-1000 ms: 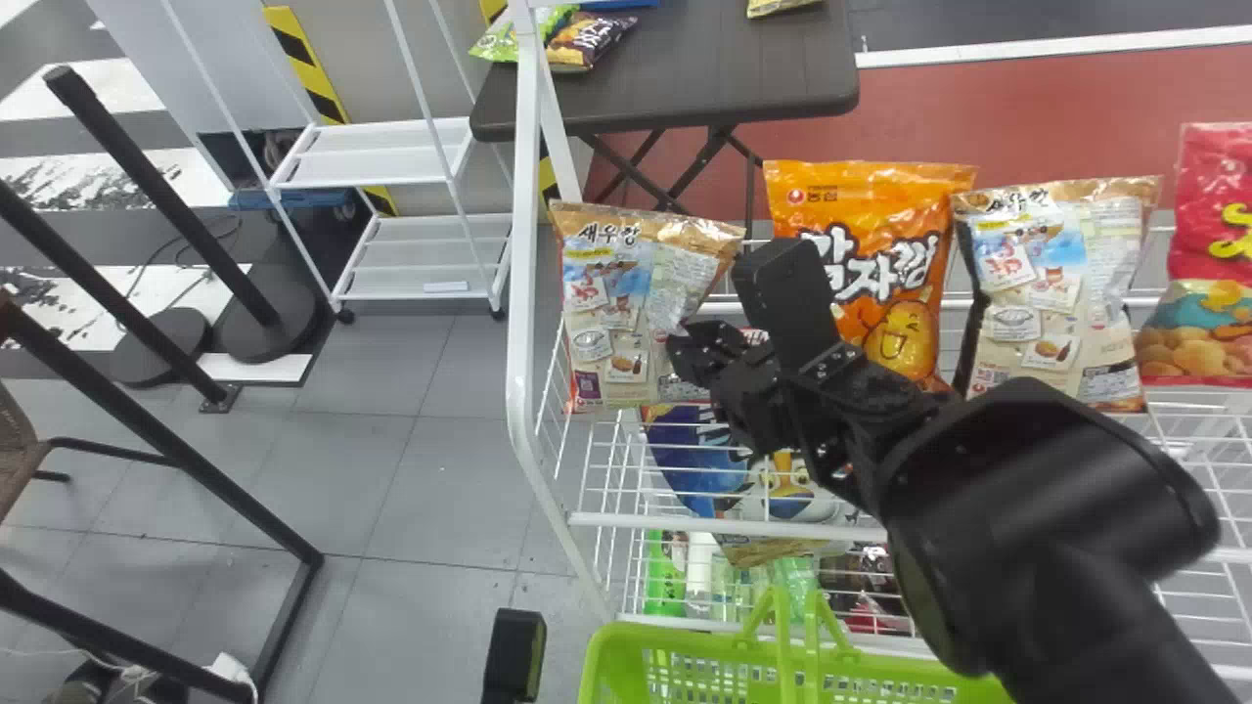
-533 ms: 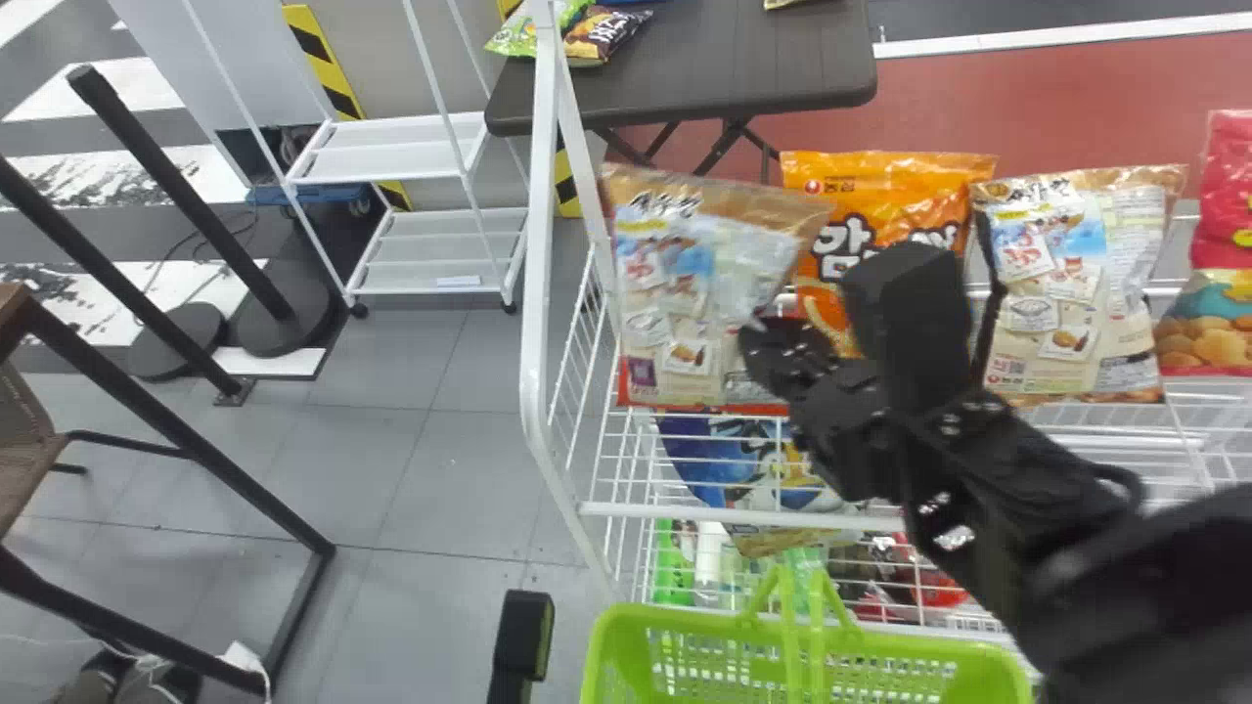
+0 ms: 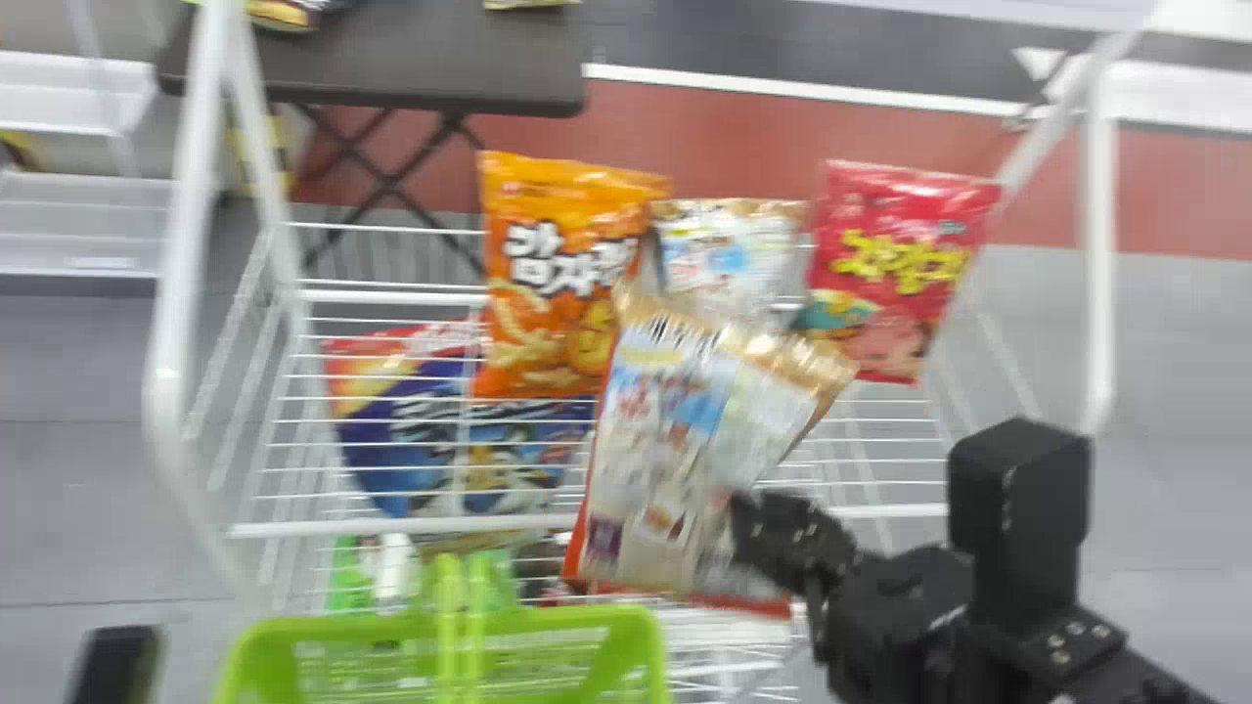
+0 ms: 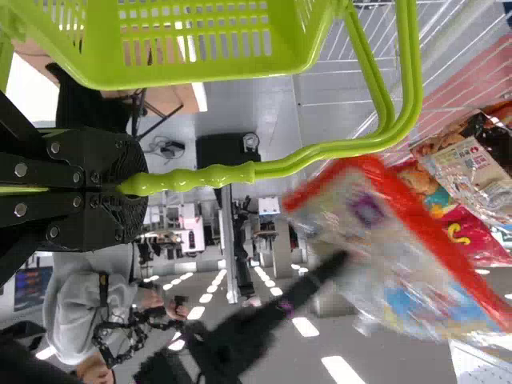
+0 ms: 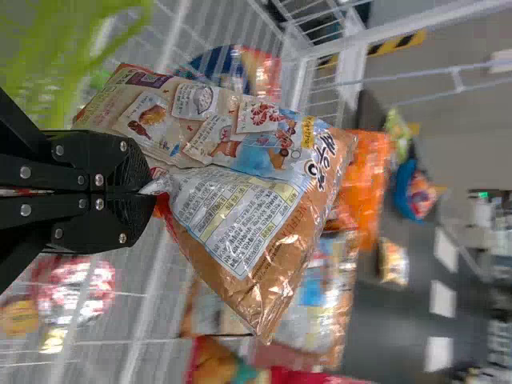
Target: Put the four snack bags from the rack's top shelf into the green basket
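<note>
White wire rack in front, top shelf used for display: snack bags are stood upright there, fronts or backs outward, presumably so they can be picked one by one. Green basket is held low at the rack's front side, likely so that each bag needs only a short carry. Held snack bag, tan and pale blue, is hung tilted out past the shelf's front bar, beside the basket and not in it; contact with the rim can't be told. On the shelf, orange bag, red bag and second tan bag between them are left to be fetched. Right gripper is clamped on a gathered fold of film, probably chosen because the puffed body is too wide to be spanned. Left gripper is closed around the basket handle, so the basket's mouth is kept up and steady, by the look of it. Next, the bag should be brought over the mouth and lowered; its bottom edge could be snagged on the rim or raised handle.
</note>
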Tool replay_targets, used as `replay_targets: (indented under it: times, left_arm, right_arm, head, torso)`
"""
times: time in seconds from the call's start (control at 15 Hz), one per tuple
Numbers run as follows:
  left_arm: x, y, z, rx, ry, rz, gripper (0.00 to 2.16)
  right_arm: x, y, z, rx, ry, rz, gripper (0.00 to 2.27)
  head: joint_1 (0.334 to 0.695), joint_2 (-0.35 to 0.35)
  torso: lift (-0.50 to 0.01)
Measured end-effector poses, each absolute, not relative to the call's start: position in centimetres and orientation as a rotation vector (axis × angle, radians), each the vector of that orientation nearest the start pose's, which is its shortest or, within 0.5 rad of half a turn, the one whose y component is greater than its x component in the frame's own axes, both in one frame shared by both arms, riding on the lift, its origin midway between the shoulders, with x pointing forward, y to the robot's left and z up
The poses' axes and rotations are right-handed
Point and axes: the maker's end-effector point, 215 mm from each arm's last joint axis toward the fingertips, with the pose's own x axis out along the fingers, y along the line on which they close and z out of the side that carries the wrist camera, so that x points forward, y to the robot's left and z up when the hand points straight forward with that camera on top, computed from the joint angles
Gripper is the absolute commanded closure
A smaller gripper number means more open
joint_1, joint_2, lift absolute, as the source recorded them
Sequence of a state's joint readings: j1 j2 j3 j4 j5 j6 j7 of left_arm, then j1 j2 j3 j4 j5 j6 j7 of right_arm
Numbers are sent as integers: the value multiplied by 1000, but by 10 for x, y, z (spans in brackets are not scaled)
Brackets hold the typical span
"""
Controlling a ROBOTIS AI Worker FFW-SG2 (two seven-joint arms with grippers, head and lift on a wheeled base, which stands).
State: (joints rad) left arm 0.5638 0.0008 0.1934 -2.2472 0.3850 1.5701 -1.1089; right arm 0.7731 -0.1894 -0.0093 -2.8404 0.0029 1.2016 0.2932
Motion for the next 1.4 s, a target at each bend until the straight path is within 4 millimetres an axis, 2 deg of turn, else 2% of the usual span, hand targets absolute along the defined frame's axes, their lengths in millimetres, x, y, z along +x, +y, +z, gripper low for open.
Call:
replay_targets:
  times: [0.07, 0.2, 0.33, 0.53, 0.73, 0.93, 1.13, 1.27, 1.33, 1.4]
  left_arm:
    - [175, 48, -408, -1064, 1099, -1001, 2145]
    - [174, 47, -407, -1062, 1099, -1003, 2145]
    - [172, 45, -405, -1062, 1100, -1009, 2145]
    - [167, 41, -404, -1057, 1107, -1018, 2145]
    - [163, 35, -404, -1048, 1117, -1028, 2145]
    - [162, 33, -403, -1046, 1119, -1035, 2145]
    - [161, 31, -403, -1043, 1122, -1039, 2145]
    - [159, 28, -403, -1041, 1126, -1044, 2145]
    - [159, 27, -403, -1039, 1128, -1046, 2145]
    - [158, 25, -403, -1035, 1131, -1051, 2145]
  right_arm:
    - [254, -187, -377, -51, 833, 359, 2105]
    - [214, -187, -402, 3, 985, 382, 2105]
    - [186, -165, -421, 93, 1076, 457, 2101]
    - [174, -128, -440, 186, 1120, 542, 2101]
    - [166, -97, -463, 237, 1181, 604, 2091]
    - [160, -93, -488, 200, 1263, 607, 2094]
    - [163, -98, -498, 123, 1280, 608, 2091]
    - [160, -87, -497, 126, 1283, 643, 1679]
    - [155, -81, -501, 124, 1296, 653, 1271]
    - [151, -77, -509, 105, 1315, 651, 559]
  head:
    - [695, -350]
    - [695, -350]
    - [695, -350]
    - [695, -350]
    - [695, -268]
    - [695, -262]
    - [695, -290]
    - [695, -276]
    - [695, -256]
    - [695, -241]
  torso:
    - [0]
    - [0]
    - [0]
    - [0]
    - [0]
    - [0]
    - [0]
    - [0]
    - [0]
    - [0]
